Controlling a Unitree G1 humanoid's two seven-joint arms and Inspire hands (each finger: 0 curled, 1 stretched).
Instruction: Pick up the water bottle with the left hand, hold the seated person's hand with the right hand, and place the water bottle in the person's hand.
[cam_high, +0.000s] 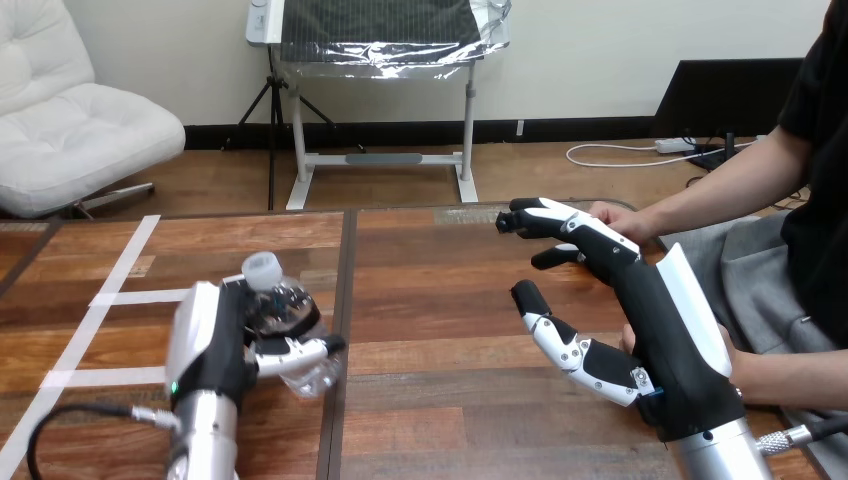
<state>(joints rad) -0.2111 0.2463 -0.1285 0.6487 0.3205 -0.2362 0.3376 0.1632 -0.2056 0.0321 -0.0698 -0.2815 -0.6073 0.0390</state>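
left hand (210, 342) clasps water bottle (290, 308), lower left; right hand (655, 310) unclenched beside person's hand (612, 214), upper right: best close gently round it, then bring bottle across.

The clear bottle (292, 306) has a white cap (262, 268), the left hand (215, 345) and right hand (650, 320) are black with white shells, and white tape (120, 265) stripes the brown wooden table (440, 300).

The left hand (212, 345) covers much of the water bottle (280, 295). The right hand (655, 310) hides most of the person's hand (612, 213); whether they touch, I cannot tell.
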